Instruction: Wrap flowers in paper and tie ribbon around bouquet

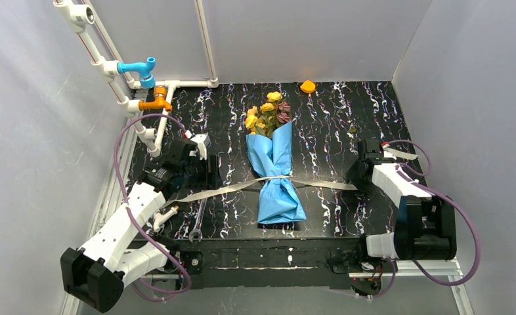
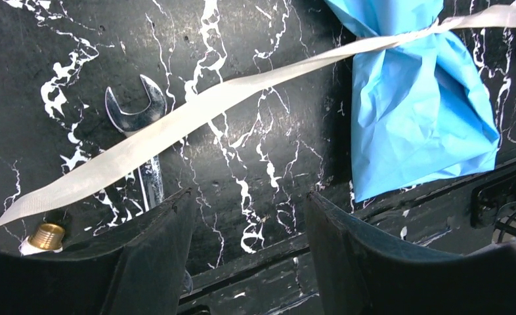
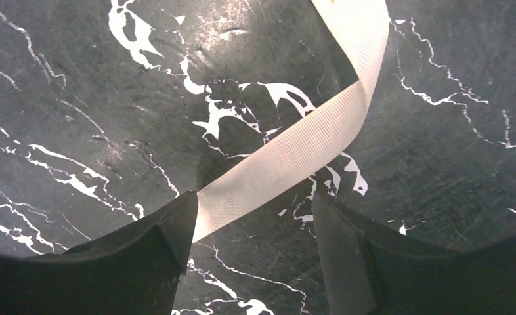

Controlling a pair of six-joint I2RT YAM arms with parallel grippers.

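No legible txt anywhere; tiny stamp on wrench [image 2: 155,95] shank too blurry to read.

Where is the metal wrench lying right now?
Seen from above, the wrench lies at the front-left of the table, its handle under the ribbon, left of the blue bouquet.

A black table [image 1: 334,111], veined with white marbling, is enclosed on its left, far and right sides by plain pale grey walls [image 1: 32,131]. White pipes [image 1: 188,83] are fixed at its far left corner, fitted with a blue tap [image 1: 139,67] and an orange valve [image 1: 155,102]. Everything is evenly, softly lit
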